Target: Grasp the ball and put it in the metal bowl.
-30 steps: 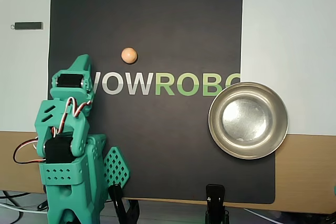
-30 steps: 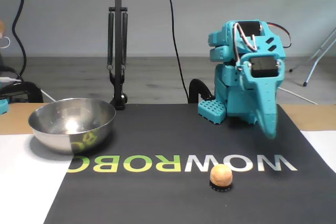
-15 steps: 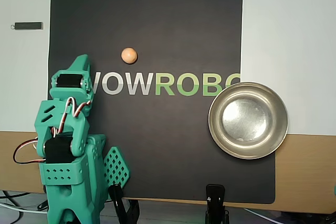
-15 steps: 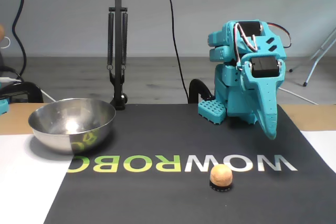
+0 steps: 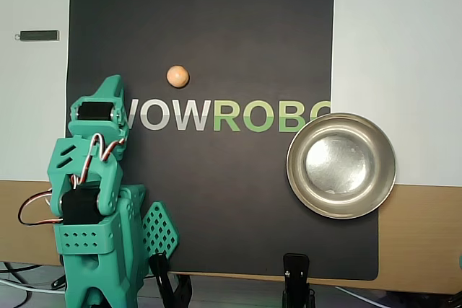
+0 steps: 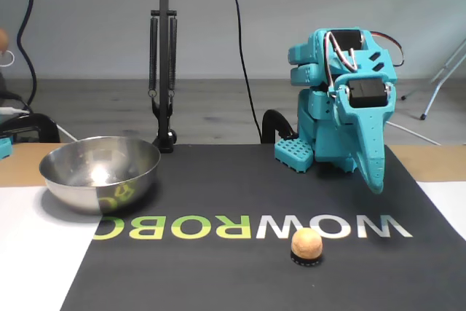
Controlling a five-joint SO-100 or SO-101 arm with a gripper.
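The peach-orange ball (image 5: 177, 76) rests on the black mat just above the letters "WO"; in the fixed view the ball (image 6: 306, 242) sits on a small dark ring near the front. The metal bowl (image 5: 297, 178) stands at the mat's right edge in the overhead view, and the bowl (image 6: 102, 189) holds nothing in the fixed view. My teal gripper (image 5: 110, 84) is folded back over the arm's base, its tip pointing down and out, fingers together with nothing held. In the fixed view the gripper (image 6: 374, 184) hangs behind and to the right of the ball, well apart from it.
A black mat (image 5: 216, 200) with "WOWROBO" lettering covers the table's middle, with white surface on both sides. A small dark bar (image 5: 38, 35) lies at upper left. Black clamps (image 5: 296, 273) grip the near edge. A stand post (image 6: 163, 71) and cables rise behind the bowl.
The gripper head has not moved or tilted in the fixed view. Ball and bowl have not moved.
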